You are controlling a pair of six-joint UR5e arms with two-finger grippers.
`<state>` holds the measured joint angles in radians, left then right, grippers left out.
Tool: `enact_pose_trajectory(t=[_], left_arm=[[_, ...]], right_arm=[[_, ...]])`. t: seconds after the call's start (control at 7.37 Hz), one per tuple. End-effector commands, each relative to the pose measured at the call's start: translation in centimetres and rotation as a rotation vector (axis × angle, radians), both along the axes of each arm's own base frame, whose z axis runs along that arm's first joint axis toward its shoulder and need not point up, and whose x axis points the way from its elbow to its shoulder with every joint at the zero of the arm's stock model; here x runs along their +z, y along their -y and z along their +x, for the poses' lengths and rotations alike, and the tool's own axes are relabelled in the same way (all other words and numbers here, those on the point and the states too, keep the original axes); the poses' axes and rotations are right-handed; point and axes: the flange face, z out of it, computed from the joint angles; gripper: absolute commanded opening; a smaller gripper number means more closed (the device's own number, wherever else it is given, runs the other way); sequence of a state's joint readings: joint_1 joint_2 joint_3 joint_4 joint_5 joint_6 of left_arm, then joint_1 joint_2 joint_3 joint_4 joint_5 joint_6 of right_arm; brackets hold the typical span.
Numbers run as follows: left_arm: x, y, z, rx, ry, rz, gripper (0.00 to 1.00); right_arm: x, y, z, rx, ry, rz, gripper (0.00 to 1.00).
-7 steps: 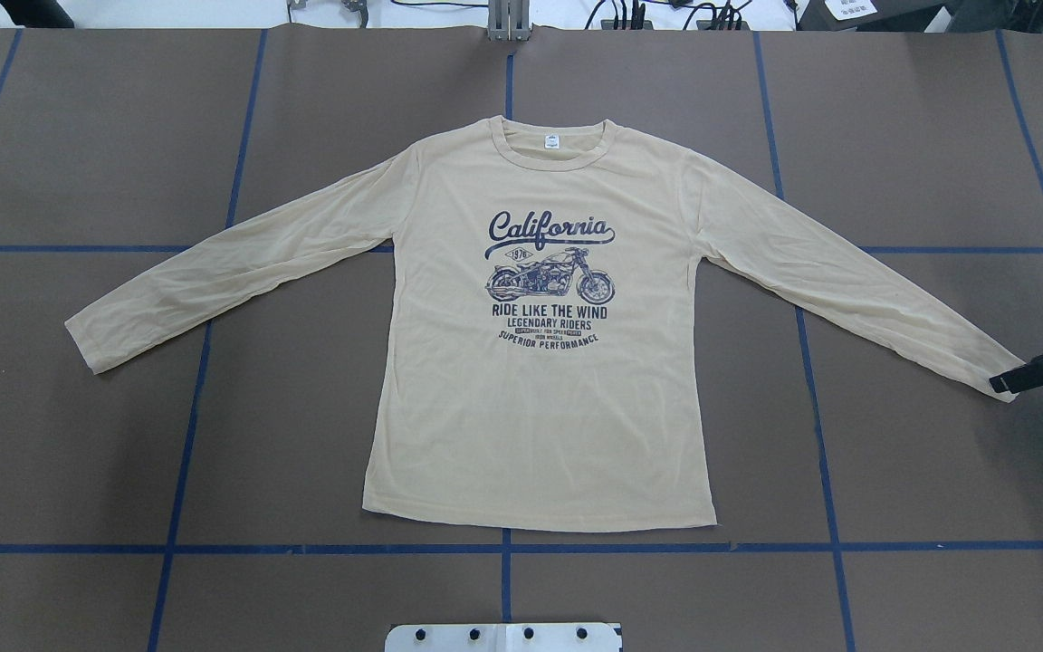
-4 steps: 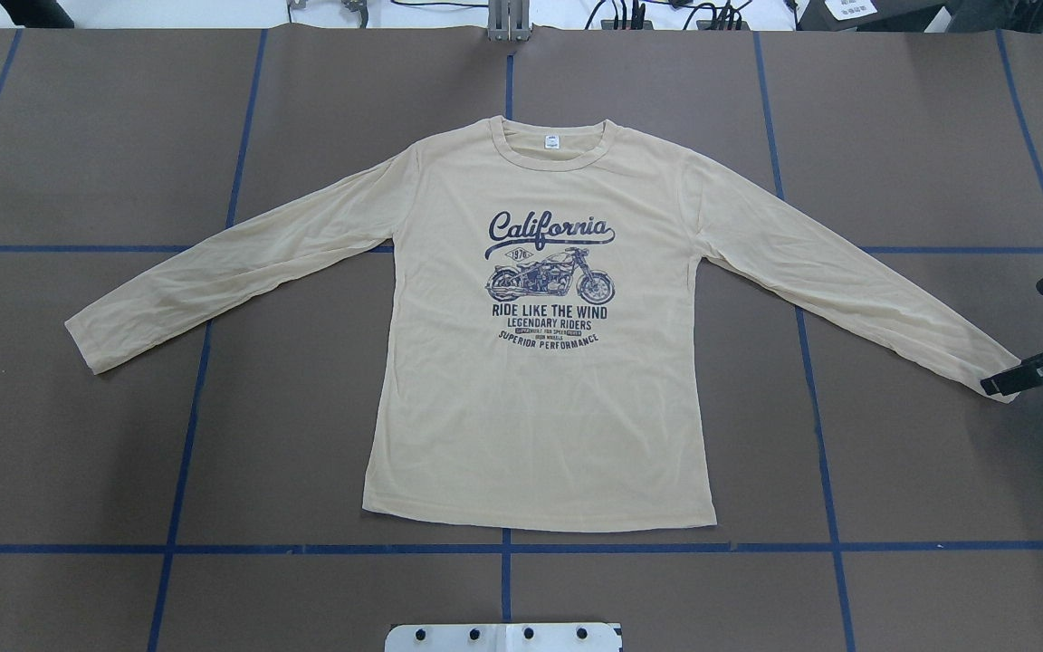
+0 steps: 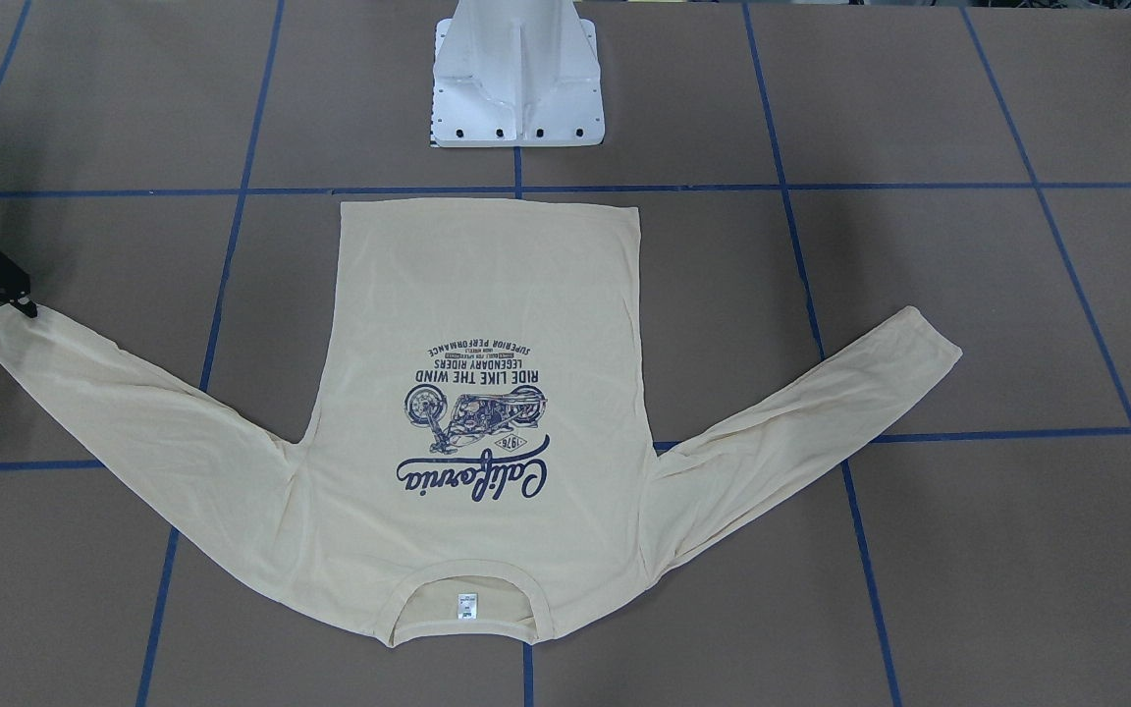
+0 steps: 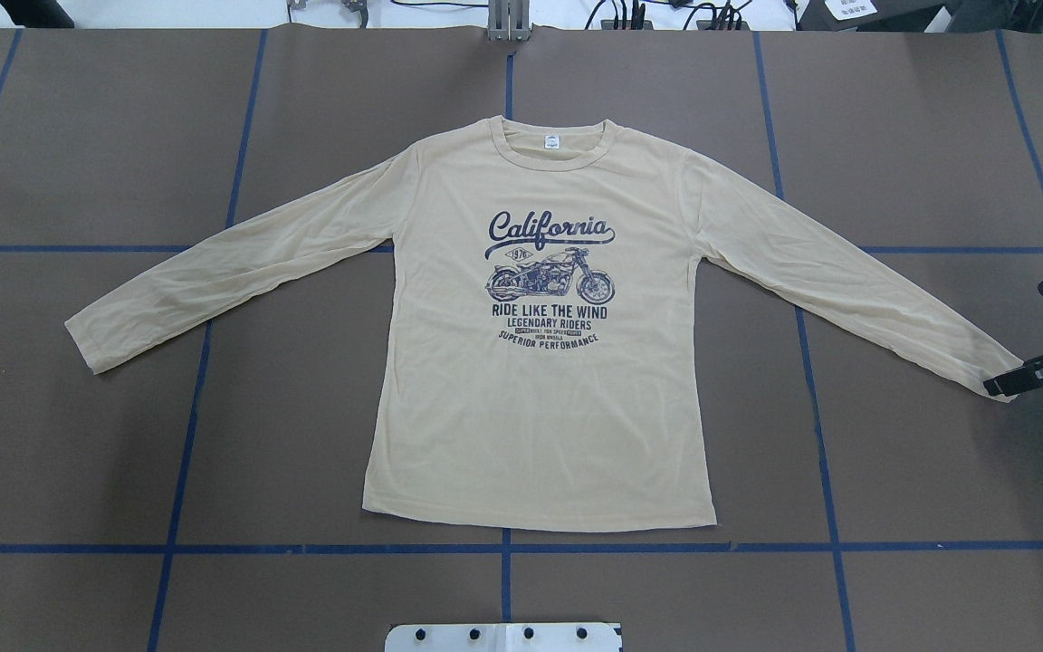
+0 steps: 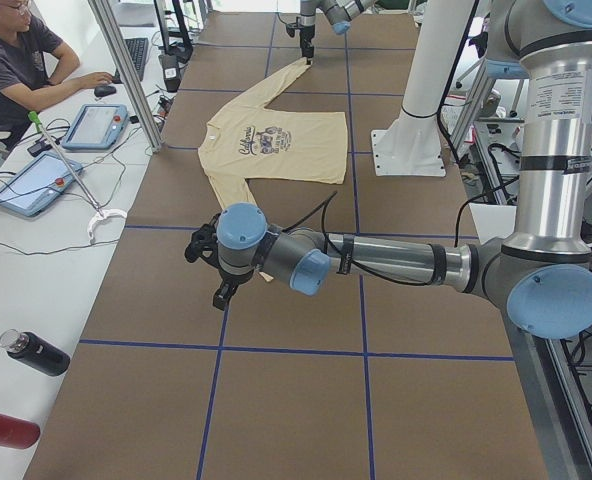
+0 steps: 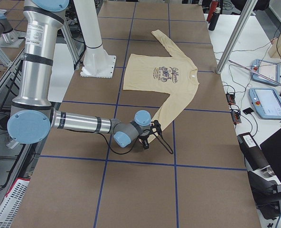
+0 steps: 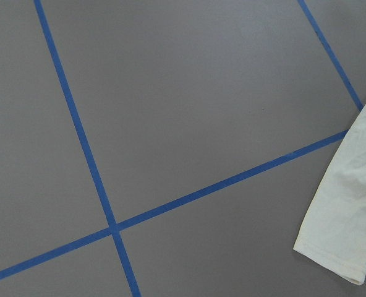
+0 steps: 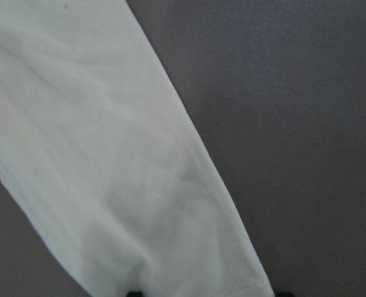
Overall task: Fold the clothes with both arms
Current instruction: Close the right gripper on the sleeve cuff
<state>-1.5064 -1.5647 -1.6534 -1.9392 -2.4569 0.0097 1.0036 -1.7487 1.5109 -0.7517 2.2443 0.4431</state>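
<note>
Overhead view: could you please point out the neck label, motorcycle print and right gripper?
neck label (image 4: 553, 142), overhead view, tag centre.
motorcycle print (image 4: 550, 279), overhead view, engine area.
right gripper (image 4: 997, 388), overhead view, fingertip end.

- The shirt (image 4: 540, 407) lies flat across the middle of the table (image 4: 938, 136); a gripper can pass over it anywhere.
- The white pedestal base (image 3: 518, 88) stands at the robot-side edge, near the hem.
- The right gripper (image 4: 1006, 385) sits low at the cuff towards the table's right end.
- The left arm (image 5: 376, 262) stretches low across the left end, beside the other cuff.
- Wide bare surface runs along the far edge.
</note>
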Motion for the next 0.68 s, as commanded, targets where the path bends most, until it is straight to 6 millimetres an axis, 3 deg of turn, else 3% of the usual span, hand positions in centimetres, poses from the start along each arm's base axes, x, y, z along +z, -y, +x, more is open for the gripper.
enact_pose_trajectory(t=[0.0,0.27,0.41,0.54], left_arm=[[0.0,0.0,0.0,0.001,0.0,0.001,1.0],[0.0,0.0,0.0,0.001,0.0,0.001,1.0],[0.1,0.0,0.0,0.001,0.0,-0.001,1.0],[0.0,0.0,0.0,0.001,0.0,0.001,1.0]], right_arm=[[-0.5,0.0,0.1,-0.002,0.01,0.005,0.26],[-2.1,0.1,0.3,-0.007,0.045,0.015,0.25],[-2.5,0.3,0.6,-0.004,0.058,0.016,0.18],[-2.9,0.4,0.8,-0.002,0.064,0.02,0.0]])
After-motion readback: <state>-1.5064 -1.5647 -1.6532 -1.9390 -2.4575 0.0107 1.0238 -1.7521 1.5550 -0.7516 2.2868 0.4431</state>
